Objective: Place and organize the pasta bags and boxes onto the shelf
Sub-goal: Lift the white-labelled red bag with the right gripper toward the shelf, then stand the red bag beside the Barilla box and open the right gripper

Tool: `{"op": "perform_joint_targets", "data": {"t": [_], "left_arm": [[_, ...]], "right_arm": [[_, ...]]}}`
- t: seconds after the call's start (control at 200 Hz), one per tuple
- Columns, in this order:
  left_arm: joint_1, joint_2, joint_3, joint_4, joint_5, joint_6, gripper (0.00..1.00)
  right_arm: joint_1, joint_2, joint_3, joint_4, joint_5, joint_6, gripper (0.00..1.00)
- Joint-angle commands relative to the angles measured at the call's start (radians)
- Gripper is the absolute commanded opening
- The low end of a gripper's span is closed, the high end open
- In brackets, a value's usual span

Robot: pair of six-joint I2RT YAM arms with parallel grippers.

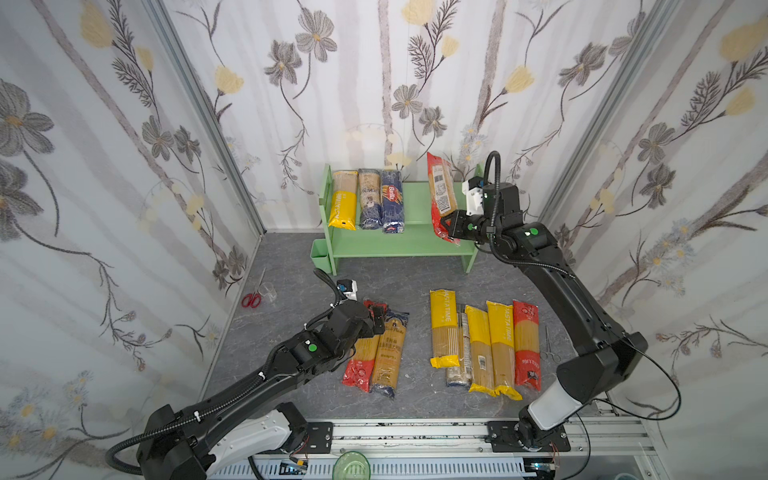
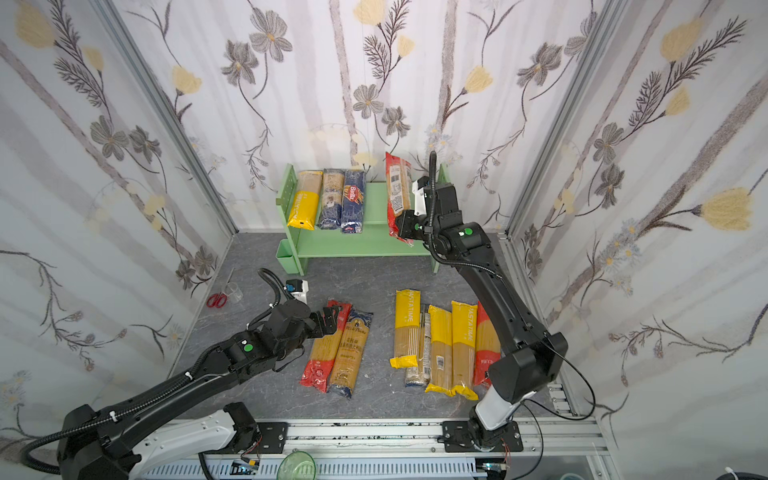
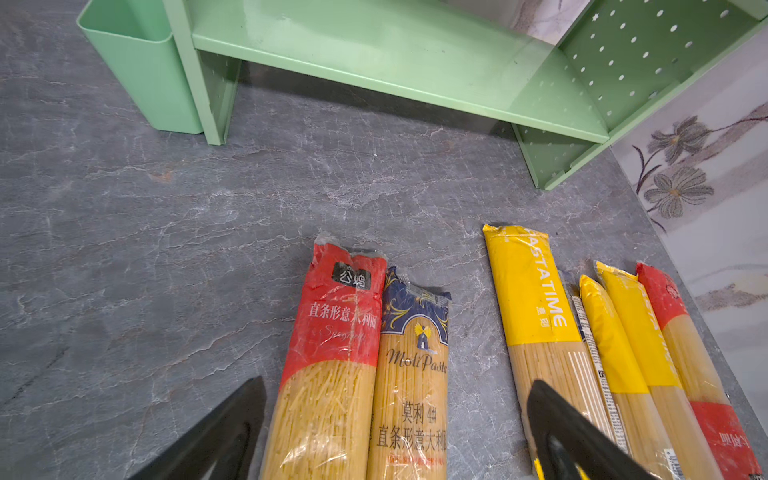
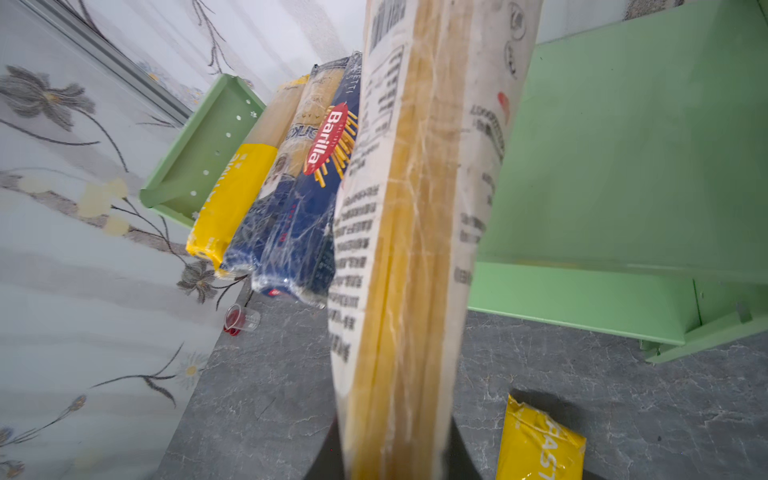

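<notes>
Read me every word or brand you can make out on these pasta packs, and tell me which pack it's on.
"Barilla": dark blue pack on the shelf.
"PASTATIME": yellow-topped bag on the table.
"MoliPasta": navy-topped bag.
"公鸡": red-topped bag beside it.
Too blurred to read: print on the held bag in the right tool.

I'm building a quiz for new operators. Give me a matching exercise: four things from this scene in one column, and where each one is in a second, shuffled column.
Things
1. Barilla pack
2. red barcode pack
3. MoliPasta pack
4. red scissors

Places
A. at the table's left edge
B. gripped in the shut right claw
C. on the shelf's upper tier
D. flat on the table at the open left claw

Pairs: 1-C, 2-B, 3-D, 4-A
</notes>
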Motion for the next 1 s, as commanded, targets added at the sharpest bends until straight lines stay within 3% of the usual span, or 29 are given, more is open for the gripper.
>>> {"op": "perform_joint_targets", "data": {"t": [0.0,0.12,0.415,0.589,0.874,0.994], "left_arm": [[0.024,-0.016,-0.010,0.016,-0.019,-0.007,1.00],[0.054,-0.022,-0.011,0.016,0.000,0.000,1.00],[0.087,0.008,0.007,0.018,0.007,0.019,1.00],[0.095,0.024,0.011,0.019,0.012,0.028,1.00],[0.113,-0.038,-0.022,0.018,0.017,0.046,1.00],[0.128,-0.073,-0.040,0.017,0.026,0.049,1.00]], "right_arm": [[-0.002,0.118,0.143,0.034,0.029,-0.066,0.18],[-0.003,0.232,0.268,-0.043,0.065,-0.072,0.19],[0.022,0.300,0.290,-0.028,0.010,-0.042,0.22],[0.056,0.366,0.387,-0.069,0.003,-0.033,0.24],[0.079,0.423,0.445,-0.052,-0.028,0.012,0.28],[0.078,0.416,0.447,-0.060,-0.012,0.011,0.43]]}}
